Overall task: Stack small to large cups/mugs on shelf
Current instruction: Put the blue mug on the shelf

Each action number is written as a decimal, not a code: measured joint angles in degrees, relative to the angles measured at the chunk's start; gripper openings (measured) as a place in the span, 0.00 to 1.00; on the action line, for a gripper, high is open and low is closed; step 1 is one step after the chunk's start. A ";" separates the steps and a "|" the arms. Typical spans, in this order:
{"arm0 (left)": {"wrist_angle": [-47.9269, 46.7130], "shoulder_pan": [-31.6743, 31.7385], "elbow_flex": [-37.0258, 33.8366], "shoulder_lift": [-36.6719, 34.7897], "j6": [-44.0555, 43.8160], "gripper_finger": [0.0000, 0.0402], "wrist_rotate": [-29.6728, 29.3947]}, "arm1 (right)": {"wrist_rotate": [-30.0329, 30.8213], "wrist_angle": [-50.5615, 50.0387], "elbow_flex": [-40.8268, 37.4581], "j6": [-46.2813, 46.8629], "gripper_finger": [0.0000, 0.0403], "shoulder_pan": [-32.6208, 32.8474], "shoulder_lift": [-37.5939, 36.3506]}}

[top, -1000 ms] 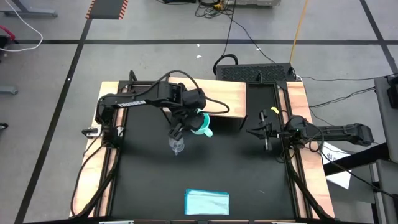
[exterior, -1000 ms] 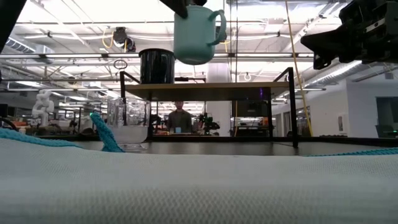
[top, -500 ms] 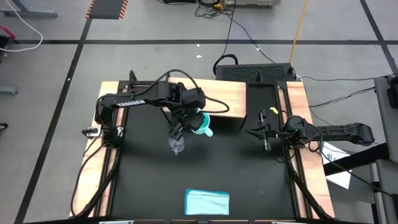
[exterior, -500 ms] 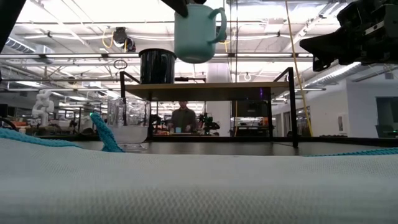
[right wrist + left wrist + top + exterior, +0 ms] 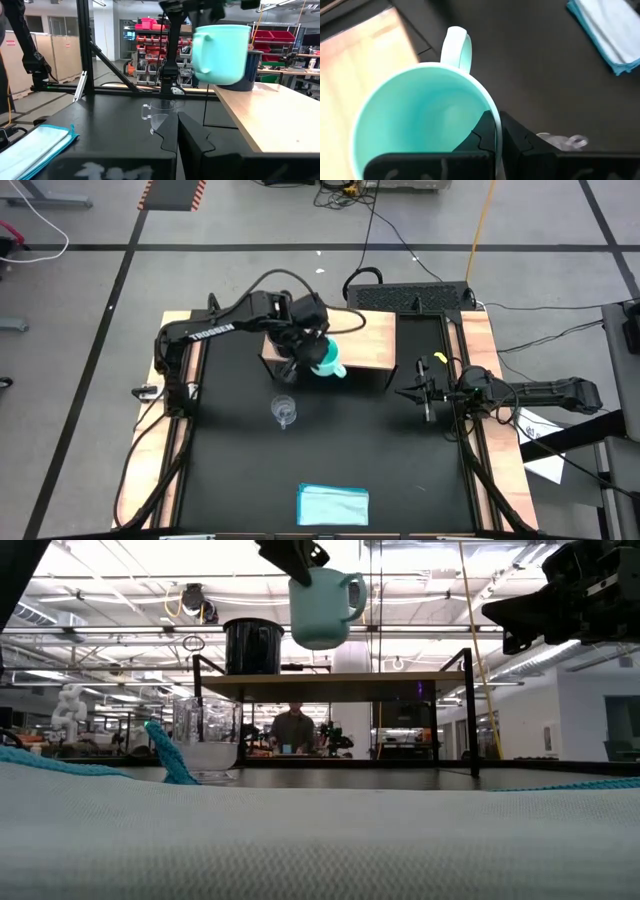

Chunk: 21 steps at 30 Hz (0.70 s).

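Turquoise mug [image 5: 329, 364]: held in the air by the left gripper [image 5: 305, 352], above the front edge of the shelf [image 5: 365, 340] in the high view. One finger sits inside the bowl and the other outside [image 5: 520, 142], pinching the rim wall between them. The mug hangs upright, mouth up, handle pointing away from the gripper and toward the open table. From table height it hangs clear above the shelf top, not touching it, just to the right of the navy mug [image 5: 252, 646].

Navy mug: stands upright on the shelf top, left portion, close behind the lifted mug.

Clear glass cup [image 5: 283, 412]: upright on the black table [image 5: 330, 450], in front of the shelf and apart from it, nearer the table's left half. The right wrist view shows its handle.

Shelf: light wood top on dark legs, at the table's far edge.

Right gripper [image 5: 421, 393]: raised at the right side of the table, well apart from all three cups; its fingers are closed.

Light blue cloth [image 5: 333, 504]: folded, at the near edge of the table, well apart from the cups.
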 joint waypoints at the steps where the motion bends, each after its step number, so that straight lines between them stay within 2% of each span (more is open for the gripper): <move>1: 0.00 0.65 0.00 0.00 0.30 0.01 0.03 | 0.00 0.00 0.00 -0.03 0.00 0.00 0.00; 11: 1.33 5.55 0.00 0.00 1.38 0.01 0.82 | 0.00 0.01 0.01 -0.20 0.00 0.00 0.00; 21: 2.33 5.67 0.00 0.00 2.21 0.01 2.19 | 0.00 0.00 0.00 -0.66 0.00 0.00 0.00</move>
